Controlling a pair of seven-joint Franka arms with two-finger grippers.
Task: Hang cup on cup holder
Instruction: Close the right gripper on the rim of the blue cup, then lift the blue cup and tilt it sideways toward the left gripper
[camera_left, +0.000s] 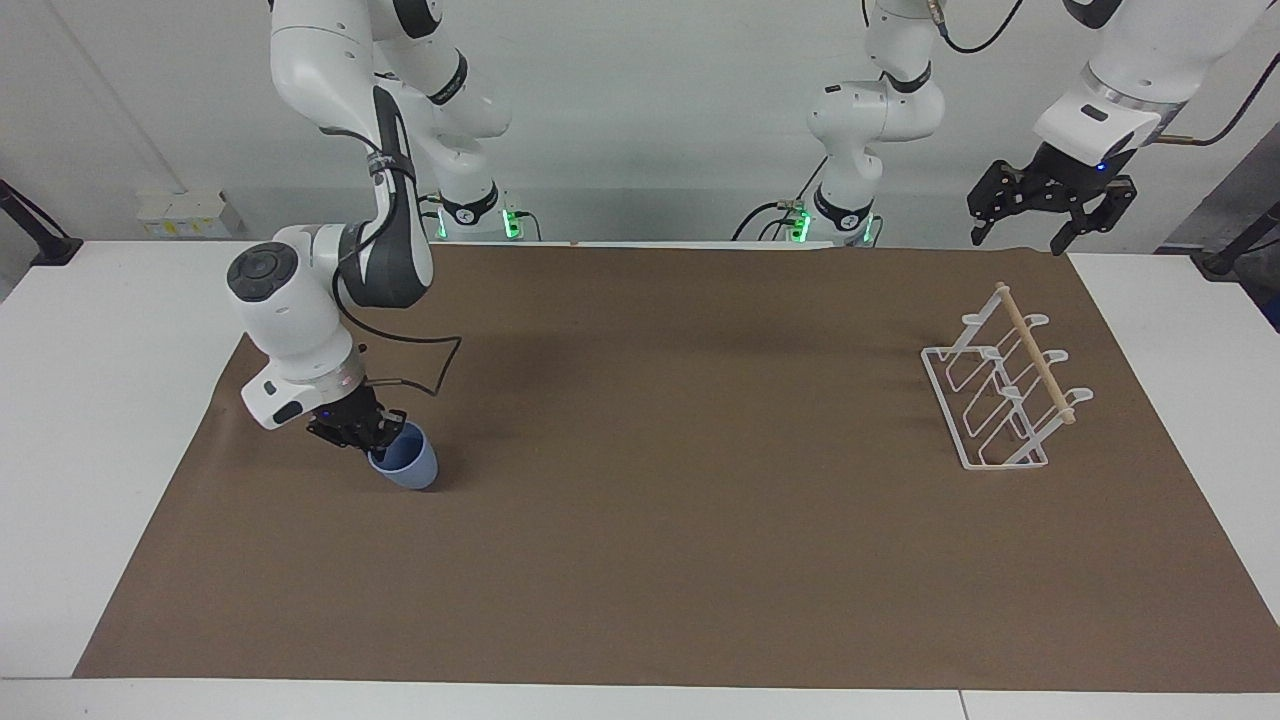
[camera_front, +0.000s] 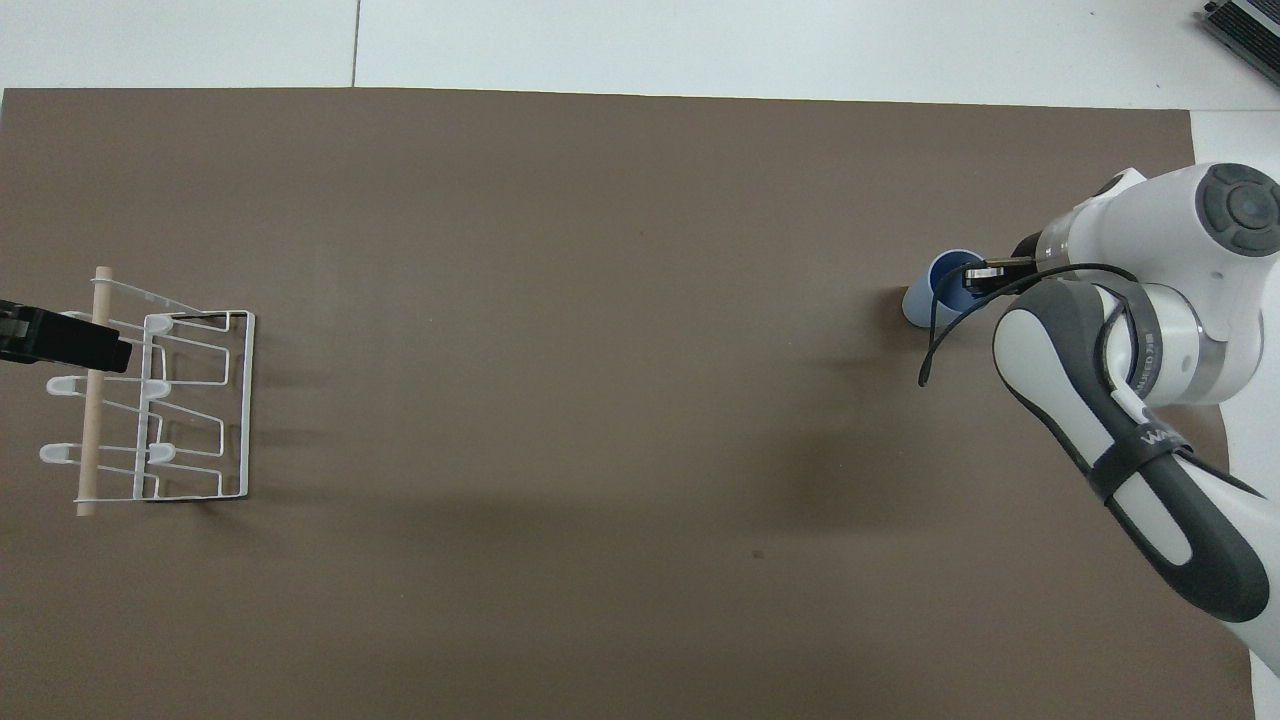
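Note:
The light-blue cup (camera_left: 412, 466) stands on the brown mat at the right arm's end of the table, its base on the mat and its mouth tipped toward the gripper; it also shows in the overhead view (camera_front: 922, 298). My right gripper (camera_left: 378, 436) is shut on the cup's rim, one finger inside the mouth, as the overhead view (camera_front: 975, 281) also shows. The white wire cup holder (camera_left: 1000, 395) with its wooden dowel stands at the left arm's end, also in the overhead view (camera_front: 170, 400). My left gripper (camera_left: 1048, 212) waits open, raised over the holder's end of the table.
A brown mat (camera_left: 680, 560) covers most of the white table (camera_left: 90, 400). A black cable (camera_left: 420, 365) loops from the right arm's wrist close to the cup. The left gripper's black body (camera_front: 60, 340) overlaps the holder's dowel in the overhead view.

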